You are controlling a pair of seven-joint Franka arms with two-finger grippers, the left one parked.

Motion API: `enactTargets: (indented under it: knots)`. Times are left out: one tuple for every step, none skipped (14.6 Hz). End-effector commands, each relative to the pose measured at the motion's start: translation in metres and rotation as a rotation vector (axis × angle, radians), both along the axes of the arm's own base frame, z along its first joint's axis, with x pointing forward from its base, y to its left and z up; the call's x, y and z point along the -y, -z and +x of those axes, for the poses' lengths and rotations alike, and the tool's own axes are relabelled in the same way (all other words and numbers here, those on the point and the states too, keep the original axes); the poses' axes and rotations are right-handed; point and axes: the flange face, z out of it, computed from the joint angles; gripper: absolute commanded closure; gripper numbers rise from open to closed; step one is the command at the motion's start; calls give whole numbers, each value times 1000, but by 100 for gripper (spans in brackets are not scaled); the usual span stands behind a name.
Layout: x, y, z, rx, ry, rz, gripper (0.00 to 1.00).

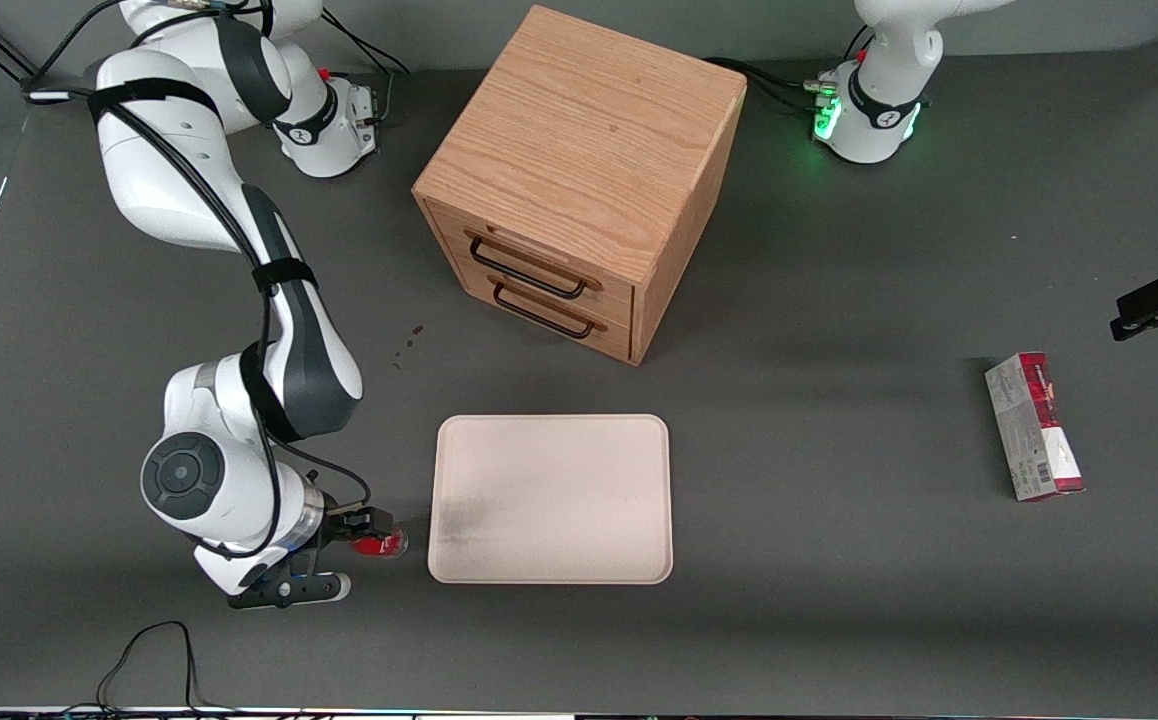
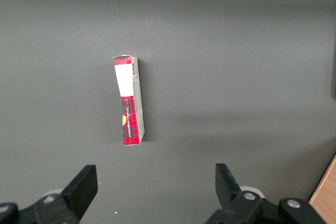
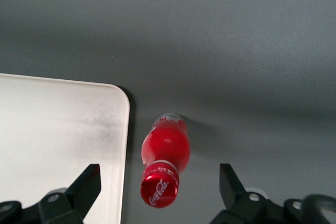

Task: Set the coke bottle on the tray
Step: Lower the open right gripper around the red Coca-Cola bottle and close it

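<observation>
We see the coke bottle (image 3: 165, 163) standing on the dark grey worktop (image 1: 839, 600), just beside the tray (image 1: 551, 498) but not touching it, at that corner of the tray nearest the front camera and toward the working arm's end. In the wrist view its red cap, with white script on it, faces the camera, and a narrow strip of grey shows between the bottle and the tray's rounded corner. In the front view only a bit of red (image 1: 379, 545) shows past the arm.

The hand (image 3: 160, 187) hangs over the bottle with its two fingers spread wide, one on each side and clear of it; how high it sits above the cap we cannot quite judge.

The tray is cream-coloured, with a grey smudge on the part nearest the bottle. Farther from the front camera stands a wooden cabinet (image 1: 579, 180) with two drawers and dark handles. Toward the parked arm's end of the worktop lies a red-and-grey carton (image 1: 1033, 426), well apart from the tray. The worktop's matte surface carries a few small dark spots (image 1: 407, 342) near the cabinet, and a black cable (image 1: 154, 650) loops along the edge nearest the camera.
</observation>
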Motion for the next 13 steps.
enactTargets:
  knots:
    - [0, 7, 0, -11, 2, 13, 0]
    - [0, 7, 0, -13, -1, 14, 0]
    - [0, 8, 0, -14, -1, 14, 0]
    - [0, 8, 0, -14, 0, 12, 0]
    - [0, 8, 0, -14, -1, 14, 0]
    - [0, 8, 0, -14, -1, 14, 8]
    - [0, 8, 0, -16, -1, 13, 28]
    - [0, 8, -1, -19, -2, 12, 51]
    - [1, 8, 0, -18, -2, 10, 74]
    - [1, 7, -1, -18, -2, 10, 92]
    - [0, 8, -1, -21, -3, 10, 95]
    - [1, 7, -1, -21, -2, 9, 95]
    - [1, 7, -1, -21, -2, 9, 96]
